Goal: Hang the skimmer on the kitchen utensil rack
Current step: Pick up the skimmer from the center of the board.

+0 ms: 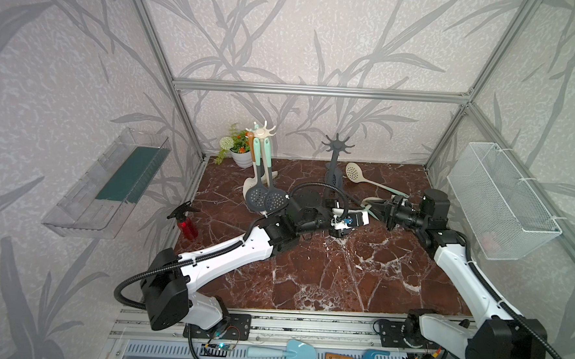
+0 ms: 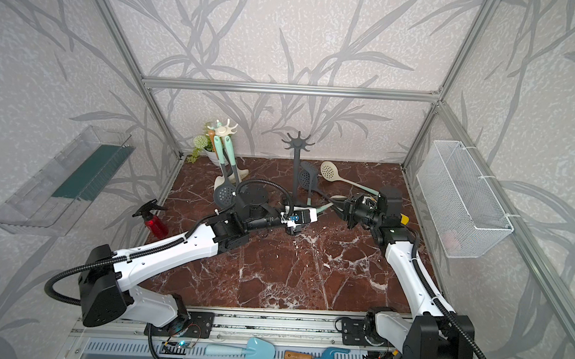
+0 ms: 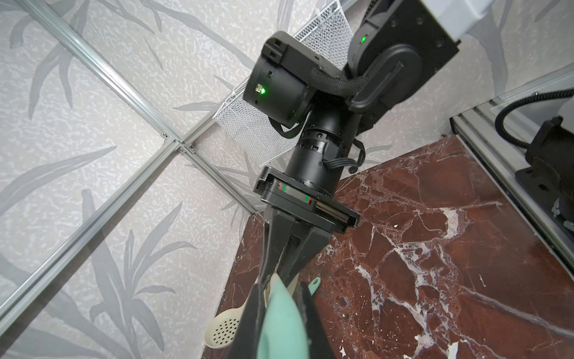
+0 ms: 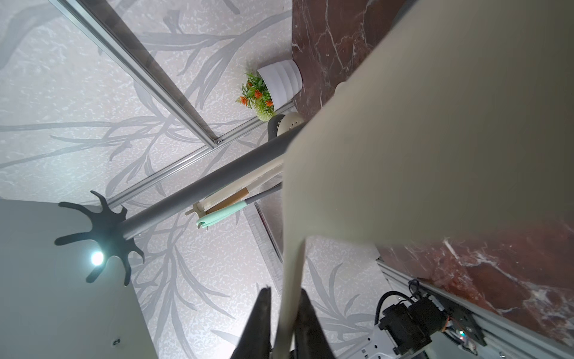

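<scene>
Just right of centre on the surface (image 1: 325, 273), the two arms meet nearly tip to tip over one cream utensil (image 4: 419, 140). The left gripper (image 3: 279, 298) has its fingers clamped on the mint handle (image 3: 281, 329). The right gripper (image 4: 284, 292) has its fingers either side of the thin cream neck, with a sliver of daylight on one side, so I can't tell if it's gripping or letting go. Looks like a hand-off: one end each so nothing drops.

Is that piece the skimmer? Its broad head fills the right wrist view, blurred, no holes showing, so no idea. The one I can plainly see is the cream skimmer (image 1: 352, 172), flat on the surface at about 12 o'clock from the grippers, touched by neither. A dark skimmer (image 2: 305, 177) sits just beside the post of the grey rack (image 2: 296, 160).

That rack stands near the hand-off at about 10 o'clock, hooks bare, open air above, back wall close behind. The cream rack (image 1: 261, 131), farther out the same way, is already loaded.

Room-wise, the front half toward 6 o'clock is wide open. At 3 o'clock the right arm sits near the surface edge with the wire basket (image 1: 501, 205) just beyond. I'd guess lifting straight up before swinging to the hooks dodges the handles lying round the rack's foot.
</scene>
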### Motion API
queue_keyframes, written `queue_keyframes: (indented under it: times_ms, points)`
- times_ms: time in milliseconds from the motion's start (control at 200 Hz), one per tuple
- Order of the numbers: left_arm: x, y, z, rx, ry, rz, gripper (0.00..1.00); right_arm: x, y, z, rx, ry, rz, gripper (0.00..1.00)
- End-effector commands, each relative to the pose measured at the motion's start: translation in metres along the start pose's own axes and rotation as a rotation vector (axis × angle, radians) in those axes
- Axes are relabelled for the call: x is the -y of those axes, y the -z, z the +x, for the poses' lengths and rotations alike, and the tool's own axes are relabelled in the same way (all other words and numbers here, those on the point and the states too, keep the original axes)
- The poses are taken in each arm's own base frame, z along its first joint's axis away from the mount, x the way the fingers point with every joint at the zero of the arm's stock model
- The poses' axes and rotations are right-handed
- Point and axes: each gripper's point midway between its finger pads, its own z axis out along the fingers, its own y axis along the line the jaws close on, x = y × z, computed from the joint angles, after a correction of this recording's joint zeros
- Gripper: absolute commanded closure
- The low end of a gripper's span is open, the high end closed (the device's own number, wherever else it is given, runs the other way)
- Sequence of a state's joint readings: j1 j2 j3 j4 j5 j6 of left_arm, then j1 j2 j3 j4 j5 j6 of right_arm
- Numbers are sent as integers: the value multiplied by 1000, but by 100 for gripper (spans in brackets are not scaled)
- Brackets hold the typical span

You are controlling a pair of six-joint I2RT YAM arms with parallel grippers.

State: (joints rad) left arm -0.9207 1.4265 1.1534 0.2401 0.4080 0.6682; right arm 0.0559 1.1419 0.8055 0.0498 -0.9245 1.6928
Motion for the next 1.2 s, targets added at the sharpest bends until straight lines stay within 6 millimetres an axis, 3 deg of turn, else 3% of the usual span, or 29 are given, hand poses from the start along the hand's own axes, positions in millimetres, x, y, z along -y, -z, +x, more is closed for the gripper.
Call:
queue_keyframes:
  times_ms: [0, 135, 290, 470, 595, 890, 1195]
  points:
    - [-11, 4, -27, 45, 50, 1, 100, -12, 2, 13, -38, 159, -31, 73]
    - [-22, 10, -24, -19, 165, -33, 100, -20, 14, 19, 35, 388, -14, 64]
    - [-41, 24, -17, -86, 375, -126, 100, -35, 37, 30, 200, 892, 10, 62]
    - [-49, 36, -1, -159, 572, -173, 100, -34, 42, 53, 218, 1168, -45, 60]
    - [-53, 42, 2, -170, 645, -210, 100, -27, 34, 64, 201, 1345, -75, 60]
    - [-63, 61, 2, -217, 875, -224, 100, -10, 6, 88, 352, 1902, -42, 59]
    - [-58, 67, 21, -276, 998, -234, 100, -9, -30, 93, 374, 2067, -27, 58]
